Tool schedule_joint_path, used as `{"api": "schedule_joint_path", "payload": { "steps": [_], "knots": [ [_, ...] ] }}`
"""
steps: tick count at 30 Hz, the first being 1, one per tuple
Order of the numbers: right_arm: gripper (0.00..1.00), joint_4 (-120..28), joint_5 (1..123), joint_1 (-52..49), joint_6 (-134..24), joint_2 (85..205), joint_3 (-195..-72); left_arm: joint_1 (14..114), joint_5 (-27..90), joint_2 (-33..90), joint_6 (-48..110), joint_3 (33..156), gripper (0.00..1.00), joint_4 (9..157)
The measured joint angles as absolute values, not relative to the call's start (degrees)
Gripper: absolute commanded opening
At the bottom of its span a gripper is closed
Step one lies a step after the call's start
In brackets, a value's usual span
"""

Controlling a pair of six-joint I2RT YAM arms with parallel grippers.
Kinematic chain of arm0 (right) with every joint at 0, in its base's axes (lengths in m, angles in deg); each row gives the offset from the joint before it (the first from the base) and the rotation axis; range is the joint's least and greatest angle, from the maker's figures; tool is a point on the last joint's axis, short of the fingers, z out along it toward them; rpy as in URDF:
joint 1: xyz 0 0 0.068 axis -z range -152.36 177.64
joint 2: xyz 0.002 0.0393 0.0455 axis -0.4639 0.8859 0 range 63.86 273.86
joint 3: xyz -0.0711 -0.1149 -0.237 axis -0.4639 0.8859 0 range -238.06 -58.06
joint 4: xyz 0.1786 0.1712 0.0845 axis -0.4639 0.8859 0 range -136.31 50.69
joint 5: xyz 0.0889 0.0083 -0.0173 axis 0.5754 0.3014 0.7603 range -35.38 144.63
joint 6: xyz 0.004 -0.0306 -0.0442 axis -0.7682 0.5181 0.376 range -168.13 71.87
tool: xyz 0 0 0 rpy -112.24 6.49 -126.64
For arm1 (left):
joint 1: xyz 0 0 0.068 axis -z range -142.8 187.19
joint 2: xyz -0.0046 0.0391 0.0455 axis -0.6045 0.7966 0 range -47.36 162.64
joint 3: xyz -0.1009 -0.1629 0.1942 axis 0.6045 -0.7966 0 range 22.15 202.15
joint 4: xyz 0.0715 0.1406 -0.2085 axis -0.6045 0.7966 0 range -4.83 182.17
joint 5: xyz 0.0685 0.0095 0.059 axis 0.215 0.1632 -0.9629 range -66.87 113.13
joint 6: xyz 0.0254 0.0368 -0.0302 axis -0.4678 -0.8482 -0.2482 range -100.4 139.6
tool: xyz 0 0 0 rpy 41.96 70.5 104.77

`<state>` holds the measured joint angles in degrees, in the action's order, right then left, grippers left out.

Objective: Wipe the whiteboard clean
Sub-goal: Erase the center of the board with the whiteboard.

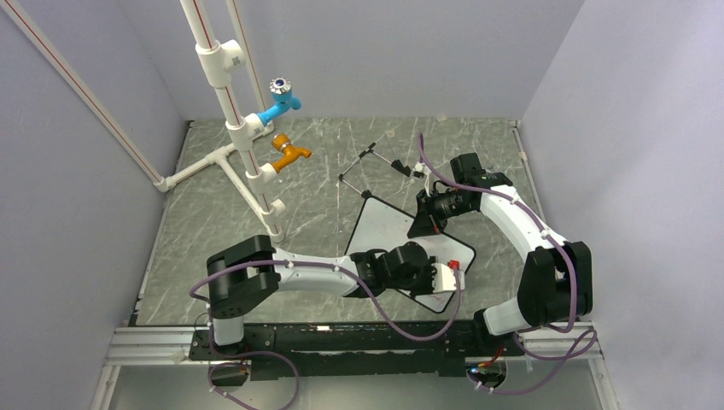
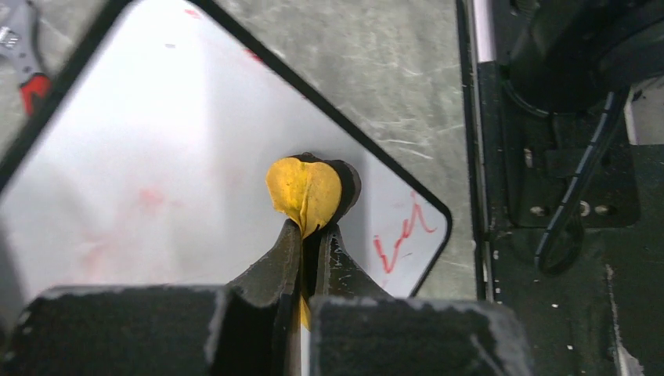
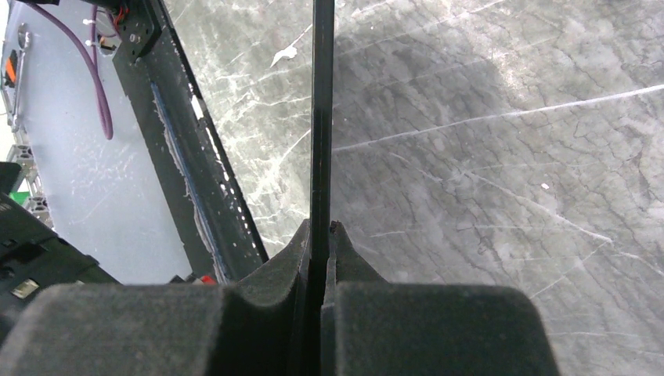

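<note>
The whiteboard (image 1: 388, 229), white with a thin black frame, sits slanted in the middle of the table. In the left wrist view the whiteboard (image 2: 156, 141) shows faint pink smears, with red handwritten strokes (image 2: 401, 235) still sharp by its rounded corner. My left gripper (image 2: 313, 233) is shut on a yellow and black eraser (image 2: 304, 189), whose tip rests against the white surface beside those strokes. From above, the left gripper (image 1: 444, 278) is over the board's near right corner. My right gripper (image 3: 319, 232) is shut on the board's black edge (image 3: 322, 117), seen edge-on, and holds the far right side (image 1: 424, 224).
A white pipe stand (image 1: 232, 128) with a blue tap (image 1: 280, 102) and an orange tap (image 1: 290, 154) stands at the back left. A black wire easel (image 1: 369, 166) lies just beyond the board. The black rail (image 1: 341, 337) runs along the near table edge.
</note>
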<state>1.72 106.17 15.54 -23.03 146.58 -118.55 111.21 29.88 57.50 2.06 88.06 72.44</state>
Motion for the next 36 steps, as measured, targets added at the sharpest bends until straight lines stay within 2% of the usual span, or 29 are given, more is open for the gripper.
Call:
{"api": "schedule_joint_path", "payload": {
  "steps": [10,26,36],
  "knots": [
    [0.00,1.72,106.15,15.54,-23.05,146.58,-118.55,108.98,29.24,54.46,1.50,85.67,0.00,69.38],
    [0.00,1.74,106.11,15.54,-23.20,146.58,-118.55,101.84,24.06,43.86,16.64,59.10,0.00,45.55],
    [0.00,1.72,105.87,15.65,-23.60,146.60,-118.53,94.03,17.81,39.03,27.68,49.26,0.00,35.08]
  ]
}}
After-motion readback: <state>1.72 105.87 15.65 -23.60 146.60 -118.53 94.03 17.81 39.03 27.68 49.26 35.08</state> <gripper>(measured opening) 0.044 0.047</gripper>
